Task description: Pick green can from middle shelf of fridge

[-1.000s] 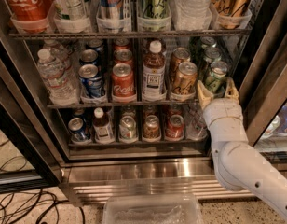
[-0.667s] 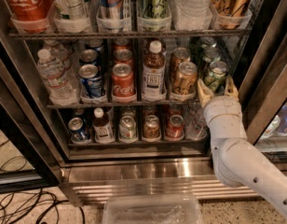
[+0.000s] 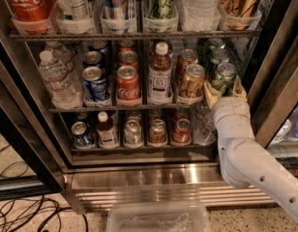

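The fridge (image 3: 139,175) stands open with its dark interior in view. On the middle shelf (image 3: 129,108), the rightmost lane holds green cans in a row, and the front green can (image 3: 224,75) stands upright at the shelf's front edge. My gripper (image 3: 225,94) is at that can's lower part on the end of the white arm (image 3: 245,158), which comes in from the lower right. One tan finger (image 3: 211,98) is left of the can and the other is right of it. The jaws look open around the can, which still rests on the shelf.
Gold-brown cans (image 3: 191,81) stand just left of the green ones, then a brown bottle (image 3: 159,74), red cans (image 3: 127,83), blue cans (image 3: 95,81) and water bottles (image 3: 54,76). The door frame (image 3: 284,86) is close on the right. A clear bin (image 3: 158,216) and cables (image 3: 23,211) lie on the floor.
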Controlling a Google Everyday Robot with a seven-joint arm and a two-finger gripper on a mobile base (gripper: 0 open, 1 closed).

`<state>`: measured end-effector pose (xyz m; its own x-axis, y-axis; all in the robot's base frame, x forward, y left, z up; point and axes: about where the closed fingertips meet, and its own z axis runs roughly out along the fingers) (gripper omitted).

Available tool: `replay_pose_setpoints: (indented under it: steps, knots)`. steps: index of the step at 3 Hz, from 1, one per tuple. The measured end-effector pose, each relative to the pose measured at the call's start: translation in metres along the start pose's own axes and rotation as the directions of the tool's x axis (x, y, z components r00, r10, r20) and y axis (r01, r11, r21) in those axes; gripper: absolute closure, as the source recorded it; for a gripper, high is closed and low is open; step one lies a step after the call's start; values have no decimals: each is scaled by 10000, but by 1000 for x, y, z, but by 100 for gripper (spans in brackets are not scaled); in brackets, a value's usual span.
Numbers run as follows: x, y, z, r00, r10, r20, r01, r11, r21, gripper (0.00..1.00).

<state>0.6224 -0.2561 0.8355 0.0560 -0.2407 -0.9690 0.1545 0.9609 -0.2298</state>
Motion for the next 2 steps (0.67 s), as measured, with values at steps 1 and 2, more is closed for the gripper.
replay_pose_setpoints:
  steps: [1, 2]
  knots:
    - [1, 1, 2, 10000, -18, -18, 18, 10000, 35, 38]
    - [1, 1, 4, 10000, -11, -16, 11, 10000, 69, 38]
